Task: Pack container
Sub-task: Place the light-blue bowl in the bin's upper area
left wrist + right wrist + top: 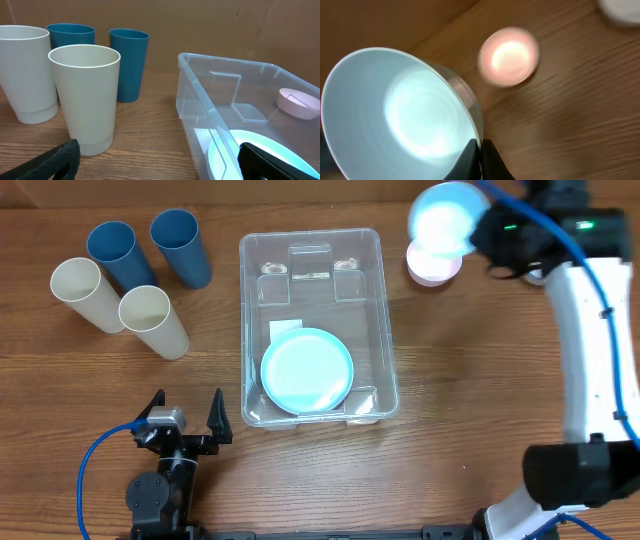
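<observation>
Standing at the left end of the brown wooden bench (470,380) are four tall cups. Two cream plastic cups (153,320) are in front and two dark blue plastic cups (180,245) are behind them. All four are upright and close together. A strip of bare wood lies between them and the box. Nearer the front edge, the left gripper (188,402) hangs with its two black fingers spread wide and holds nothing. It has free room on every side.

In the middle sits the big clear plastic container (310,235), a long box with round corners and a rim. It rests flat on the bench with its open top up. Inside, a round light blue plate (307,370) lies flat at the near end. A white label (285,330) shows on the bottom just behind the plate. The far end of the container is open room.

To the right, near the far edge, the right gripper (481,150) pinches the rim of a round light blue bowl (445,218) and holds it up off the bench. A small pink bowl (433,268) sits on the wood partly under it, near the container's far right corner but not touching it.
</observation>
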Controlling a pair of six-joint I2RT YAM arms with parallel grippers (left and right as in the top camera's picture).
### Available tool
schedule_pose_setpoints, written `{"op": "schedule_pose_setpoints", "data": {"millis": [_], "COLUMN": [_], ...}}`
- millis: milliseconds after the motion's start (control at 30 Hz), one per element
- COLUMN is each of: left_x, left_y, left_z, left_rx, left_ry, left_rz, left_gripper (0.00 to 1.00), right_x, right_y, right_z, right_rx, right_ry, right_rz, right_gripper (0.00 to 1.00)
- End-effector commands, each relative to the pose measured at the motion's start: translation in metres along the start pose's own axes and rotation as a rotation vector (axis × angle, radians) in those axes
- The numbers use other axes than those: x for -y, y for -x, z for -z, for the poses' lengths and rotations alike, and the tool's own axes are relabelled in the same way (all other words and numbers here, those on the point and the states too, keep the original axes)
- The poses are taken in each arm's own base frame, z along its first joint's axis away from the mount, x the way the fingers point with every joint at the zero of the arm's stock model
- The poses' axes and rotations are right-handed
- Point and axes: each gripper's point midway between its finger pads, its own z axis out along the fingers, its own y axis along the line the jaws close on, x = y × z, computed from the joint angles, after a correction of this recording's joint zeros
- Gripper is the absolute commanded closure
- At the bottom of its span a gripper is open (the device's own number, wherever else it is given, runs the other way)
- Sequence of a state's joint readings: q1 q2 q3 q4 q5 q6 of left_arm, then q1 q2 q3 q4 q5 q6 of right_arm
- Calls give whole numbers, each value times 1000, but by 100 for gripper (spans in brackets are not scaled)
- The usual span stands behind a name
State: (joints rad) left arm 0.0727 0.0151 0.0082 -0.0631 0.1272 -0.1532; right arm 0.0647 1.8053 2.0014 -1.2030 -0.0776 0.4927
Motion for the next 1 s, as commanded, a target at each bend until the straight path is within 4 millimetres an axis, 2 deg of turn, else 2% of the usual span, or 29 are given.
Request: {"op": "schedule_pose_setpoints", "data": {"millis": [0,167,300,433,600,767,967], "left_x": [-2,-2,-2,-2,-2,-2,-2], "left_y": [0,0,0,0,0,0,0], "left_z": [0,0,0,0,0,0,0], "left_rx": [4,4,4,4,4,5,4], "left_ry": [9,9,9,9,9,9,9], "left_rz": [-12,-12,-12,-12,-12,-11,-12], "left_gripper": [0,0,0,0,0,0,0], "right_x": [-57,-97,-106,-99,-89,-84,-74], "right_y": [-40,-78,-99,-119,-133,-137,-138], "right_z": [5,4,-15,-52,-91,-127,-158], "right_rx": [-42,-22,-29,-83,-134,-138,-127], "right_ry": [74,56,30,-2,-46,-87,-150], "right_rz": [178,315,366,380,394,400,404], "right_gripper": [96,96,96,96,96,96,96]}}
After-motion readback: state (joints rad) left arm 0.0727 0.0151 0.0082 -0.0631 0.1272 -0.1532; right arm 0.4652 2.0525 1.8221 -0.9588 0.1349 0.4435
